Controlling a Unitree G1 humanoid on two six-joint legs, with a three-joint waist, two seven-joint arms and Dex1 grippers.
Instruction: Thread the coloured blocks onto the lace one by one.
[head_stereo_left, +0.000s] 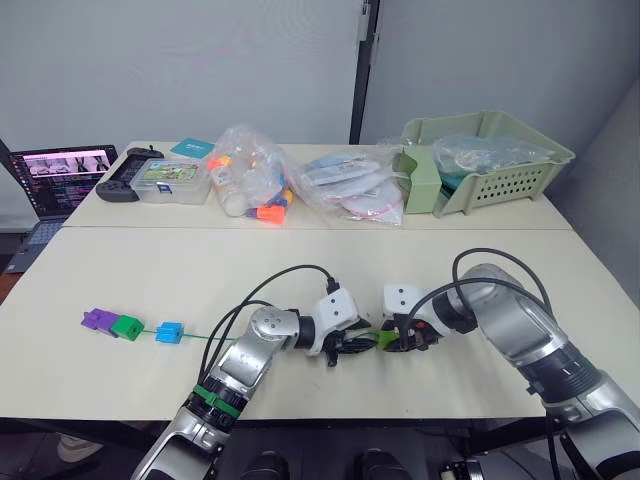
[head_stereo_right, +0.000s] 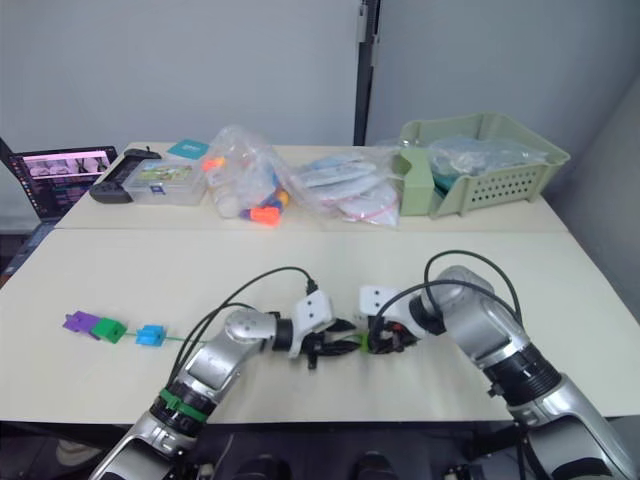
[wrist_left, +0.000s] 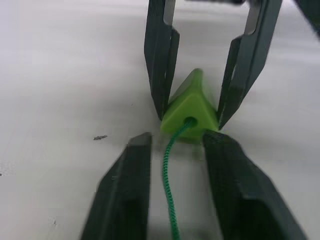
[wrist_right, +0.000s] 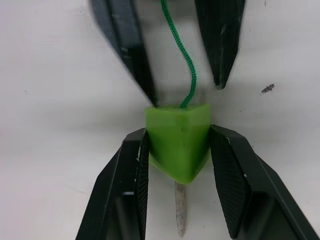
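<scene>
My right gripper (wrist_right: 177, 150) has its jaws clamped on the two sides of the light green block (wrist_right: 178, 142), near the front edge of the table (head_stereo_left: 300, 260), about centre. In the right wrist view the lace (wrist_right: 182, 55) enters the block's hole and its pale stiff tip (wrist_right: 180, 215) pokes out of the far face, so this block is pierced but not yet drawn along.

My left gripper (wrist_left: 172, 165) faces it from the left, jaws apart, the cord running between the fingers untouched as far as I can tell.

Off to the left, near the table's left edge, a purple block (head_stereo_left: 97, 319), dark green block (head_stereo_left: 126, 326) and blue block (head_stereo_left: 169, 332) sit strung on the same cord, the first two touching, the blue just beside.

Handling judgement: the block looks light, hard and smooth-sided plastic; it could squirt out of a flat pinch, so keep the grip square on opposite faces. The cord is limp and will buckle if pushed. The stiff tip is the only part worth grasping; take it where it emerges and pull through.
</scene>
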